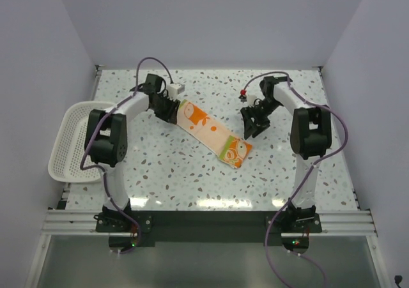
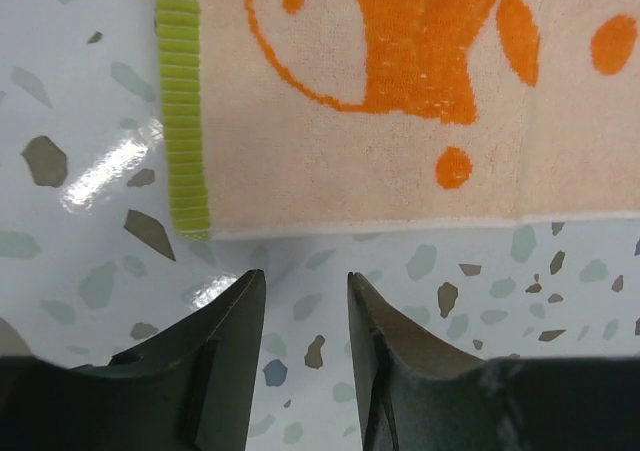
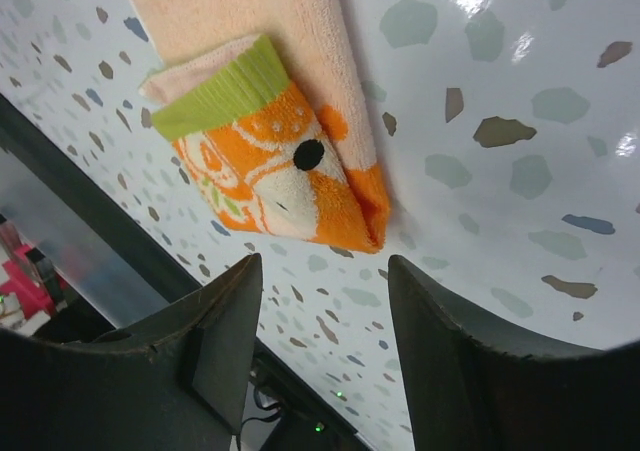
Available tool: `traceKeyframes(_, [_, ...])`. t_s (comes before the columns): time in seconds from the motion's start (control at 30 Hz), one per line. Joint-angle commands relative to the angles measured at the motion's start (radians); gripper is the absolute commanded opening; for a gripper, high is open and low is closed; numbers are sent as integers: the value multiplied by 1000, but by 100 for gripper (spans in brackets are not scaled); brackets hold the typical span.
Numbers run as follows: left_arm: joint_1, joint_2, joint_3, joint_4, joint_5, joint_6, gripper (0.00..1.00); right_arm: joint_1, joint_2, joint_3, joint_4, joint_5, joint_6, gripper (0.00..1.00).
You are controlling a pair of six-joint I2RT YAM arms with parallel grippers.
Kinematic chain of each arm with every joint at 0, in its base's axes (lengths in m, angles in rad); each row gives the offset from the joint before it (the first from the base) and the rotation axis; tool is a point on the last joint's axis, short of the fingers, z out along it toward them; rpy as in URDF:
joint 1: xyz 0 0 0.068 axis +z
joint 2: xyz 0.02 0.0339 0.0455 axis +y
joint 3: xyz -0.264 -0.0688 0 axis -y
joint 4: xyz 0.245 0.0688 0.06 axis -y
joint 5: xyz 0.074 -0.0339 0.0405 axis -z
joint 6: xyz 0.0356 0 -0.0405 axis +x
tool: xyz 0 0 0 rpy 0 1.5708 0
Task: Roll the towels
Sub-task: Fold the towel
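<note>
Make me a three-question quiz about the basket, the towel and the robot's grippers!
1. Where is the white basket?
A) at the table's left edge
B) in the middle
C) on the right side

2. What colour is the stripe along the towel's end?
A) blue
B) green
C) black

3. What do the left gripper and right gripper hold?
A) a cup
B) a ball
C) nothing

Answers:
1 A, the top view shows it at the left edge.
2 B, the left wrist view shows a green band along the end.
3 C, both are open over bare table, with the towel just beyond their tips.
</note>
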State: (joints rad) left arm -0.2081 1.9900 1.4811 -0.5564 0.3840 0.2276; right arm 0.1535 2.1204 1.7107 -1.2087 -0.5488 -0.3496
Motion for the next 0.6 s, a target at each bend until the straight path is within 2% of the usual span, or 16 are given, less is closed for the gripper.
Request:
traceKeyframes(0.0, [-23,27,-12,3,24,-40,43,9,21,-14,-71,-8,-81,57])
traceKeyframes(0.17, [-50,105,34,15,26,-50,43,18,35,-69,-43,-2,-91,58])
traceKeyframes(0.37, [-73,265,204,12,53,-76,42,46,32,-138,35,-23,-49,58])
traceKeyframes(0.57, [-73,488,565,-20,61,-86,43,141,12,-223,148,-108,38,57])
